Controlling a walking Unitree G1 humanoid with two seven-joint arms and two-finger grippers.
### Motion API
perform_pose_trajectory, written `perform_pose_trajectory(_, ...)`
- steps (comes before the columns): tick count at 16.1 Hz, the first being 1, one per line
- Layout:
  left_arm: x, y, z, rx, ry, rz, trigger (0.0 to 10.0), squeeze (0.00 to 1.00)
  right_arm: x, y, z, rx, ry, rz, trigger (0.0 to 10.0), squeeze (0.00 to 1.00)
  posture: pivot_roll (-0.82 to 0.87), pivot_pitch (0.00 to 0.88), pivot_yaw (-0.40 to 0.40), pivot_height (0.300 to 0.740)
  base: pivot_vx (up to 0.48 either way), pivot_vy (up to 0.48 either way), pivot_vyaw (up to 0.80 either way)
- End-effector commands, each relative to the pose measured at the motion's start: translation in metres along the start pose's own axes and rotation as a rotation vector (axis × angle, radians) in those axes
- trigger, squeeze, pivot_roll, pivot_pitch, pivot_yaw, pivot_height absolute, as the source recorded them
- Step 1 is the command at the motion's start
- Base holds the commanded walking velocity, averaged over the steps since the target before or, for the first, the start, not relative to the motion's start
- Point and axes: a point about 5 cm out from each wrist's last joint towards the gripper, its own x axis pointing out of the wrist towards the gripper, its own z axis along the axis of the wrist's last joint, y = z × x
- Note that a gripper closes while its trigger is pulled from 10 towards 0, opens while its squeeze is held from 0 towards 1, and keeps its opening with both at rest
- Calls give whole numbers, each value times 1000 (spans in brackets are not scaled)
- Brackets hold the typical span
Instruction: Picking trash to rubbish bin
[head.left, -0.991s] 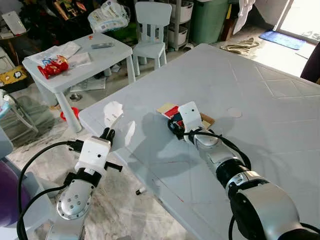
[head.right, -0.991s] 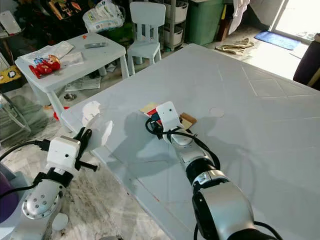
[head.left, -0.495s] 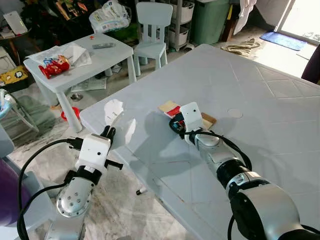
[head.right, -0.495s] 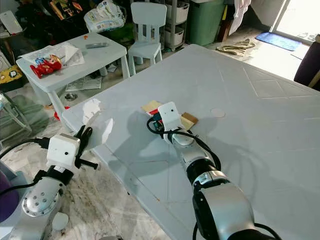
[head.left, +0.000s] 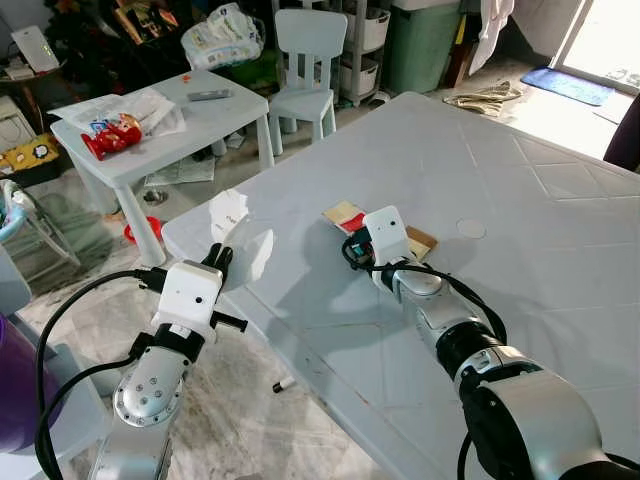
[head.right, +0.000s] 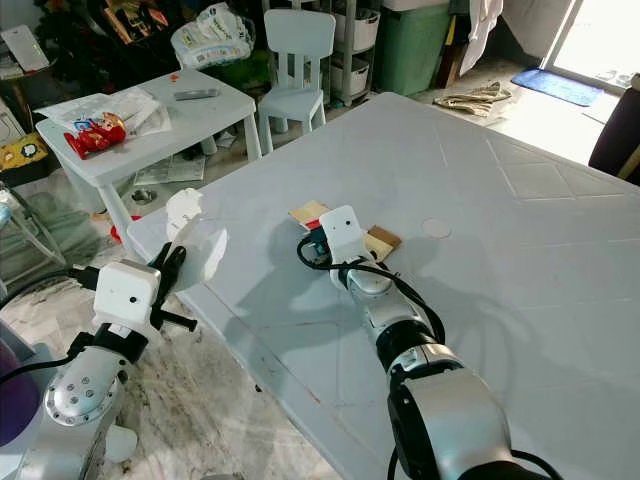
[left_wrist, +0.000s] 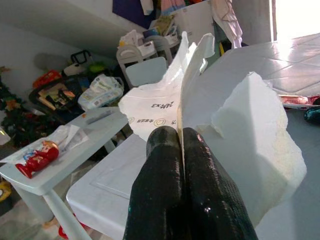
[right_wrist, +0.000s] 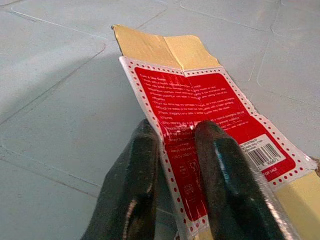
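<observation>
The large white plastic table (head.left: 520, 200) serves as the landmark. The left gripper (left_wrist: 181, 150) is held at the table's near-left corner, just off its edge, above the marble floor (head.left: 260, 430). Its two black fingers (left_wrist: 162, 190) are pressed together, pinching a crumpled white paper wrapper (left_wrist: 240, 130) that stands up from the fingertips; small printed marks show on one of its folds. In the head views the same wrapper (head.left: 232, 228) rises above the white wrist housing of the left arm.

The right gripper (right_wrist: 175, 137) lies low on the table top, toward the table's left-centre. Its fingers (right_wrist: 135, 180) are slightly spread and straddle one edge of a flattened cardboard box (right_wrist: 210, 120), red with white printed text, a barcode and tan flaps, which rests tilted on the table surface. Whether the fingers actually clamp the cardboard cannot be told. In the head views the box (head.left: 345, 215) projects from behind the right arm's white wrist housing, with a tan-and-brown flap on the housing's far side.

Beyond the table's left edge stands a small white children's table (head.left: 180, 120) bearing a red snack packet (head.left: 110, 133), clear plastic wrapping and a grey remote control (head.left: 208, 95). A white children's chair (head.left: 305, 60) stands just beside the small table. Farther off, past the large table's far-left corner, stands a green rubbish bin (head.left: 425, 40), well apart from both grippers. A blue mat (head.left: 580, 80) lies on the floor beyond the table's far edge.
</observation>
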Motion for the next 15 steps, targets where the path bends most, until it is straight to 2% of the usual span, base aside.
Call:
perform_pose_trajectory(1, 1, 0, -2, -1, 6, -9, 0, 0, -7, -4, -30, 54, 115, -13, 0, 0, 287, 61, -23, 740, 0, 0, 0)
perform_pose_trajectory(6, 3, 1, -1, -5, 0, 5, 0, 0, -6, -9, -14, 87, 19, -17, 0, 0, 283, 59, -23, 740, 0, 0, 0)
perform_pose_trajectory(9, 4, 3, -1, -27, 2, 36, 0, 0, -5, -19, 3, 45, -65, -60, 0, 0, 273, 61, -22, 740, 0, 0, 0)
perform_pose_trajectory(12, 4, 4, -2, -42, 5, 51, 0, 0, -7, -27, 16, 49, -144, -77, 0, 0, 262, 67, -19, 740, 0, 0, 0)
perform_pose_trajectory(15, 5, 5, -4, -75, 19, 74, 0, 0, -19, -49, 41, 44, -296, -135, 0, 0, 240, 83, -19, 740, 0, 0, 0)
